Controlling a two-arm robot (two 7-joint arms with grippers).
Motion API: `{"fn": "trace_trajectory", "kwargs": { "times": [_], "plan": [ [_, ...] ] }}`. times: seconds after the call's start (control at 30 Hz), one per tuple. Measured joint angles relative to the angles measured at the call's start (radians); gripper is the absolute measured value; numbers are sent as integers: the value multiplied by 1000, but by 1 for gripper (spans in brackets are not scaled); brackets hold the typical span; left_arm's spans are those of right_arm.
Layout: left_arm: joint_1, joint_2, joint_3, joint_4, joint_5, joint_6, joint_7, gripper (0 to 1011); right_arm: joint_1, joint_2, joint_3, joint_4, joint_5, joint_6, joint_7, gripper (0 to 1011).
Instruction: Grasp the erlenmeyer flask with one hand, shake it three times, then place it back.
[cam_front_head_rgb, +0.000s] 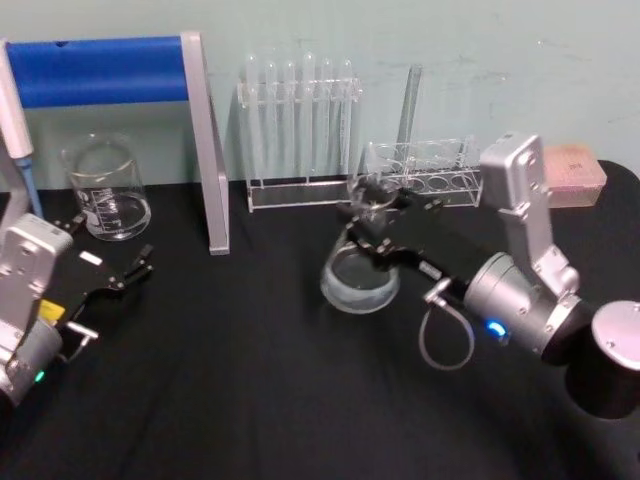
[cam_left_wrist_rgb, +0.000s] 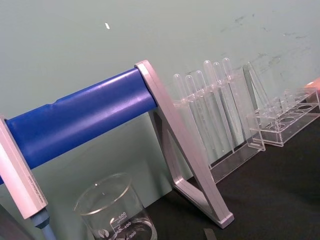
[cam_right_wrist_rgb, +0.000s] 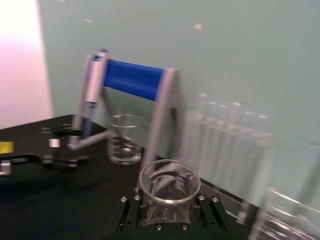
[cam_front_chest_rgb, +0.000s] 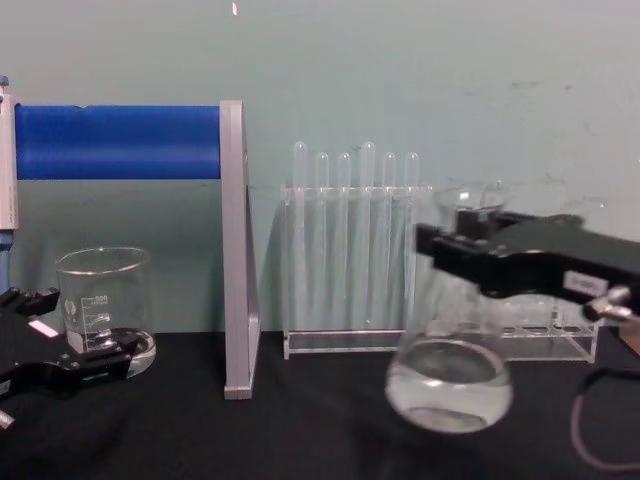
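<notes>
The erlenmeyer flask (cam_front_head_rgb: 358, 280) is clear glass with a little liquid in its wide base (cam_front_chest_rgb: 448, 388). It is held up over mid-table in front of the tube racks. My right gripper (cam_front_head_rgb: 376, 226) reaches in from the right and is shut on the flask's neck just below the flared rim (cam_right_wrist_rgb: 169, 181). In the chest view the black jaws (cam_front_chest_rgb: 470, 252) clamp the neck, and the base hangs below them, slightly tilted. The base is clear of the black table. My left gripper (cam_front_head_rgb: 115, 293) rests open at the table's left, holding nothing.
A graduated beaker (cam_front_head_rgb: 105, 190) stands at the back left, just beyond the left gripper. A stand with a blue bar (cam_front_head_rgb: 100, 70) and a grey leg (cam_front_head_rgb: 212, 150) rises beside it. Test tube racks (cam_front_head_rgb: 300, 110) (cam_front_head_rgb: 425, 172) line the back wall. A pink box (cam_front_head_rgb: 575, 180) lies far right.
</notes>
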Motion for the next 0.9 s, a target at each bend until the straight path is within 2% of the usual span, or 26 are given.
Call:
{"fn": "trace_trajectory", "kwargs": {
  "times": [0.43, 0.7, 0.9],
  "plan": [
    [0, 0, 0, 0, 0, 0, 0, 1001, -10, 31, -118, -55, 12, 0, 72, 450],
    [0, 0, 0, 0, 0, 0, 0, 1001, -9, 50, -157, -70, 23, -2, 95, 450],
    [0, 0, 0, 0, 0, 0, 0, 1001, -3, 57, -172, -72, 29, -4, 96, 450]
  ]
}}
